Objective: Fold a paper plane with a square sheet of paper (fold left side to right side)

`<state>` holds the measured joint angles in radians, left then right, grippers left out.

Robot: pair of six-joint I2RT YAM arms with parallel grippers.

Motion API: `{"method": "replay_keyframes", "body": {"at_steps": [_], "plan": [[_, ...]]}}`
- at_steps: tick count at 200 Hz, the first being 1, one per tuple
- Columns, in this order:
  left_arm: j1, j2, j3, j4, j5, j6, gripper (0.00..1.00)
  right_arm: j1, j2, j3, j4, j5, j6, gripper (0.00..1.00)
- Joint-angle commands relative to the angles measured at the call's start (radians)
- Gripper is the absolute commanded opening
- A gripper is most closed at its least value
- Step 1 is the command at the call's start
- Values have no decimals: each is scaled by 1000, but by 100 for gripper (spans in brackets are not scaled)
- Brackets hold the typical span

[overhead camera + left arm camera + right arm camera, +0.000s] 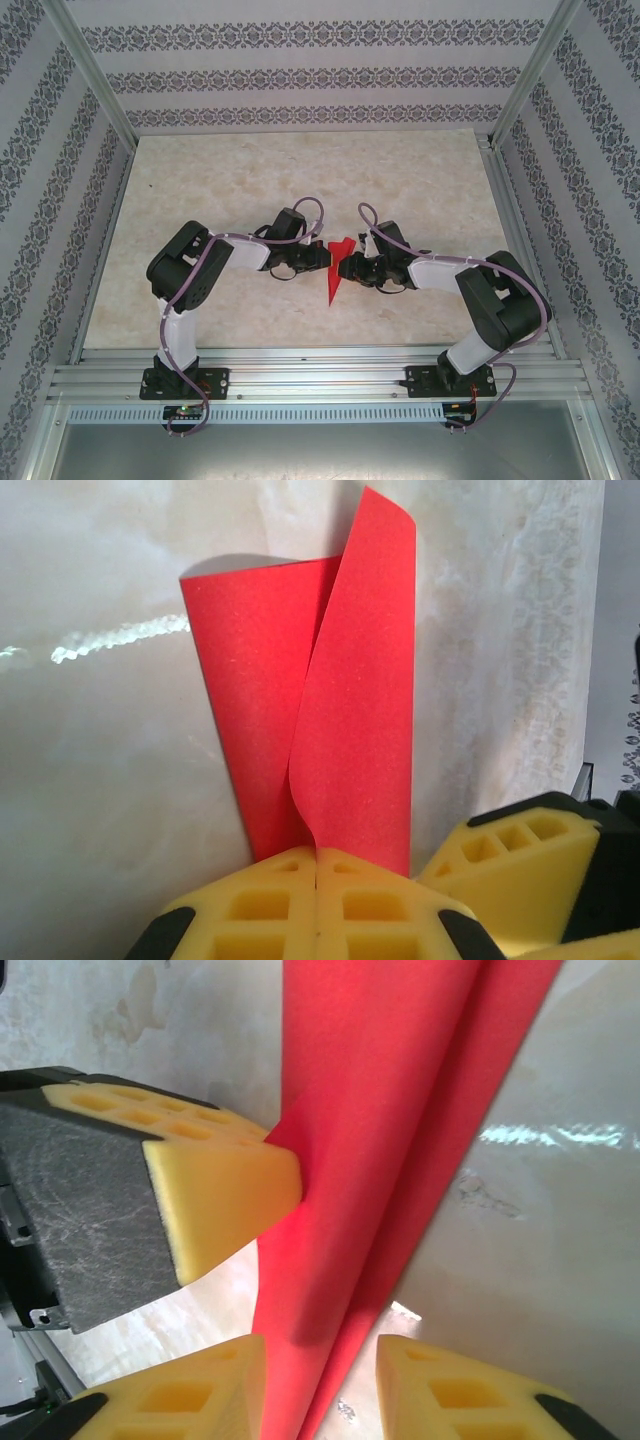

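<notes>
Red paper plane [335,266] pinched in left hand [318,868]; right hand [320,1355] part-open around it.

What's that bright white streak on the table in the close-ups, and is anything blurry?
Left wrist view: reflected glare on the glossy table, left of the sharp red paper. Right wrist view: similar glare at right. Top view: even light.

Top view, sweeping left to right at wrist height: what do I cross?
First the left arm's black-and-white elbow → left tool → folded bright red paper sheet → right tool → right arm's black-and-white elbow.
</notes>
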<state>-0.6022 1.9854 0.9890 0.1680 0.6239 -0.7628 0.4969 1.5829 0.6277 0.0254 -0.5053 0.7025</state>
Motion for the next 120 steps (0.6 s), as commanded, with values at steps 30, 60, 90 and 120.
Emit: {"method": "replay_keyframes", "body": {"at_steps": [30, 60, 90, 120], "plan": [[11, 33, 31, 11, 2, 34, 1, 25, -58, 3, 0, 7, 2, 30], [11, 41, 39, 10, 2, 34, 1, 46, -69, -12, 28, -1, 24, 25], [11, 47, 39, 10, 2, 34, 0, 76, -63, -14, 54, -6, 44, 19], [11, 53, 39, 12, 0, 30, 0, 87, -36, -17, 77, -6, 54, 19]]}}
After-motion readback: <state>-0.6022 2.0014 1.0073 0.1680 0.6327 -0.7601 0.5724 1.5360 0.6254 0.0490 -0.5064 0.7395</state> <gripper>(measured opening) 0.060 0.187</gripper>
